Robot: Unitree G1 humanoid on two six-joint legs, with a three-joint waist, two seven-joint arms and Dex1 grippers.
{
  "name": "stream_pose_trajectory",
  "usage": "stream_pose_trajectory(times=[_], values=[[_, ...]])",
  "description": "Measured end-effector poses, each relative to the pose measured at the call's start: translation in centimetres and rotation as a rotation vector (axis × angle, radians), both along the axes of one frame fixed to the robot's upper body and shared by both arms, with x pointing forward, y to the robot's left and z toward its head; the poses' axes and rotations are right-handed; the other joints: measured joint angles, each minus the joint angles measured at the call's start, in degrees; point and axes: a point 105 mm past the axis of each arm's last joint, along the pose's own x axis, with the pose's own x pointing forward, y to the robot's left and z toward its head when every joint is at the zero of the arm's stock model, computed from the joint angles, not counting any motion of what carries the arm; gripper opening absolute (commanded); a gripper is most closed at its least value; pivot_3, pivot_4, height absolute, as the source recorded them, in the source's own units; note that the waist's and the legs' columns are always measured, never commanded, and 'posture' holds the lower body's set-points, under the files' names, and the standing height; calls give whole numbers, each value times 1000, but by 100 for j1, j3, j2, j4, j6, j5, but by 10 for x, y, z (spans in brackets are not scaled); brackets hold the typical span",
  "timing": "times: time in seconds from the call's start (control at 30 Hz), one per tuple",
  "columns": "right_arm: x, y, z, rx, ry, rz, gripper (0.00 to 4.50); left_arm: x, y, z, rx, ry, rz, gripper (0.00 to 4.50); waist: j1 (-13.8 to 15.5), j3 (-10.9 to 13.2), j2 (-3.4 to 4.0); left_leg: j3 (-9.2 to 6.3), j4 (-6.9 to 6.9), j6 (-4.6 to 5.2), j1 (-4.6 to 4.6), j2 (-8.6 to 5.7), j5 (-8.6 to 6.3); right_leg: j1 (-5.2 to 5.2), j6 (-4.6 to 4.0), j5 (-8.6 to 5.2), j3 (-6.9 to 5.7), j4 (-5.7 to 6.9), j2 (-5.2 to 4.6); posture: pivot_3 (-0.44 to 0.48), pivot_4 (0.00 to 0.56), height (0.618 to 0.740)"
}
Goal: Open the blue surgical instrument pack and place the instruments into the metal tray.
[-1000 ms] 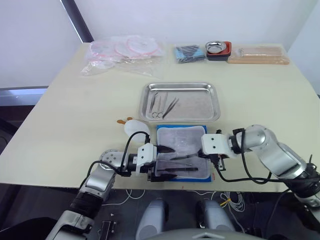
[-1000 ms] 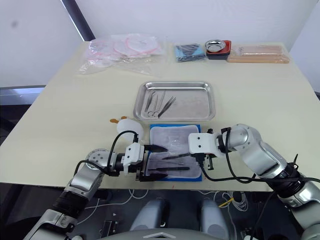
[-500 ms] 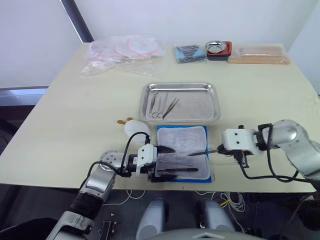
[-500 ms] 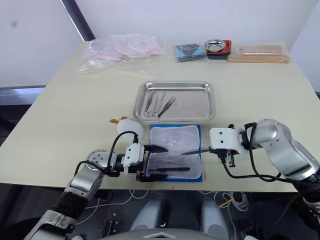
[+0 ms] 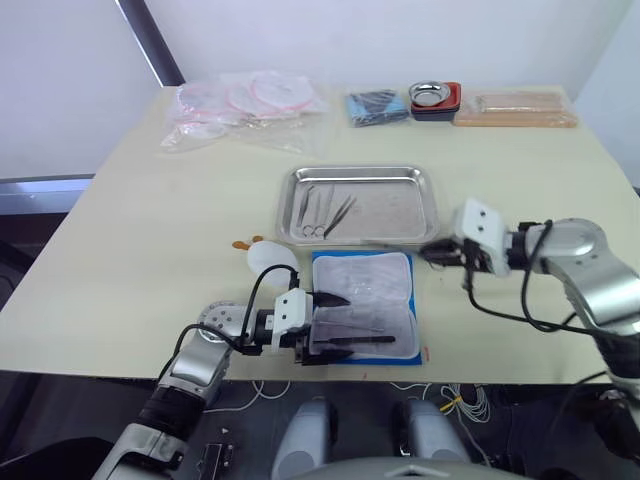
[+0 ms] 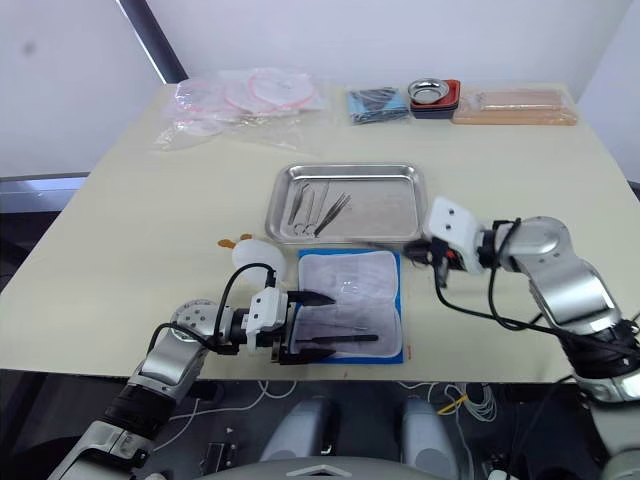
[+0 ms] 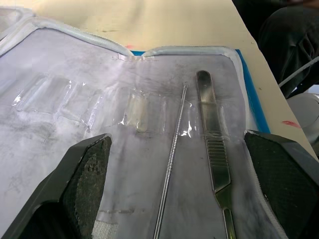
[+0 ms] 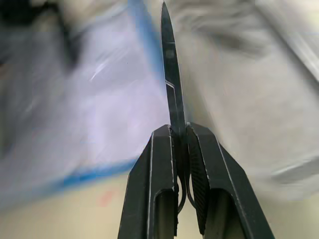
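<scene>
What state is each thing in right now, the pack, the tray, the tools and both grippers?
blue surgical instrument pack: lying open, lining up.
metal tray: upright, holding a few instruments.
left gripper: open, fingers resting on the pack's lining.
flat-handled tool and thin probe: in the pack's clear sleeves.
right gripper: shut on a pointed instrument, near the tray's front edge.

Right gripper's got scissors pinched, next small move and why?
Probably carry the right gripper forward over the metal tray and open there. It is shut on the scissors, sits beside the tray's near right corner, and other instruments already lie inside.
</scene>
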Motion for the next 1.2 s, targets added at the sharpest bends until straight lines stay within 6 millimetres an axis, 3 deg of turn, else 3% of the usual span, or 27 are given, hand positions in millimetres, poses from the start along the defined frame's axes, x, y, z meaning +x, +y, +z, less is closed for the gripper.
stream_pose_trajectory(times=[0.3,0.6,0.9,1.07,1.2], values=[[45,52,-9,182,118,-323,45,-1,-1,-1,-11,-6,10,4500,-7,-8,17,4,-4,1,5,-3,1,-2,-4,2,9,8,-2,0,150,740],[78,54,-31,166,205,-636,45,-2,0,-2,-16,-13,18,4500,-28,-19,37,9,-6,2,6,-9,1,-5,-4,2,15,15,-1,0,150,740],[81,68,-51,133,281,-698,45,-2,1,-2,-15,-14,21,4500,-42,-20,40,10,-6,4,7,-9,1,-5,-2,2,17,17,1,0,150,740],[82,75,-52,139,290,-688,45,-2,3,-3,-15,-12,28,4500,-74,-24,43,10,-6,4,10,-8,1,-5,-2,1,18,21,3,0,150,740],[81,78,-53,145,297,-675,1678,-3,4,-3,-17,-10,35,4500,-116,-28,49,10,-7,4,10,-8,2,-5,-2,1,18,21,2,0,150,740]])
